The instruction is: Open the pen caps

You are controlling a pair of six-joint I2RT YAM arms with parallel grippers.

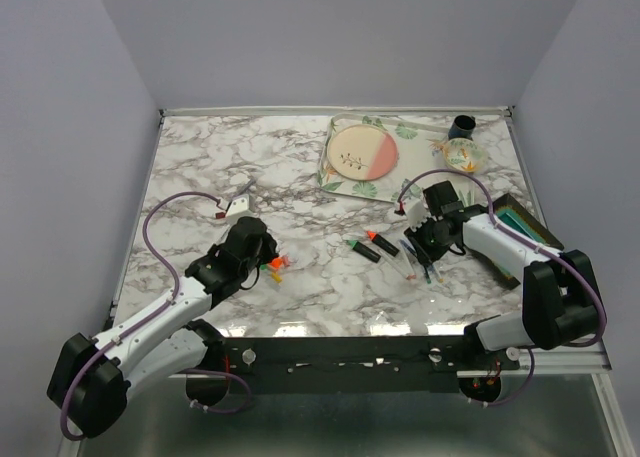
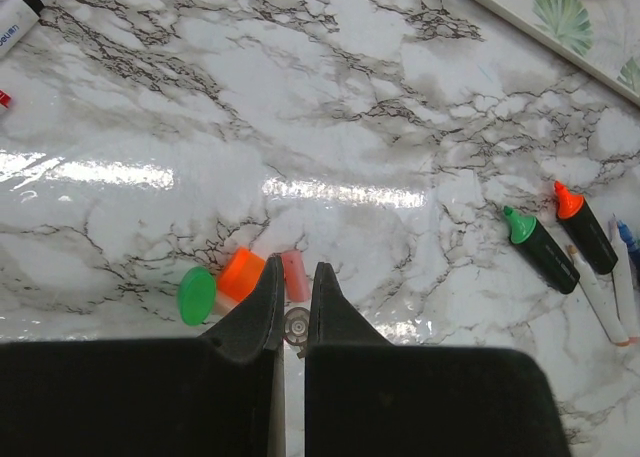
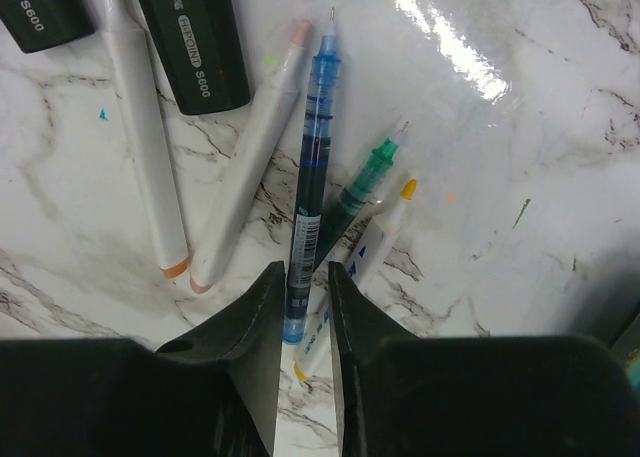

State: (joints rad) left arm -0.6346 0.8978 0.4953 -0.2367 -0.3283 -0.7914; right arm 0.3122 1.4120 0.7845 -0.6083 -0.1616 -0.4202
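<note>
My left gripper is shut on a small clear-grey cap, seen end-on deep between its fingers. It hangs low over loose green, orange and pink caps on the marble. Two black highlighters with a bare green tip and a bare orange tip lie to the right. My right gripper is slightly open astride the tail of an uncapped blue pen. Beside it lie a green pen, a yellow-tipped white marker and two white markers.
A leaf-patterned tray with a pink plate stands at the back. A black cup and a glass bowl are right of it. A teal box lies at the right edge. A small white item lies left of centre.
</note>
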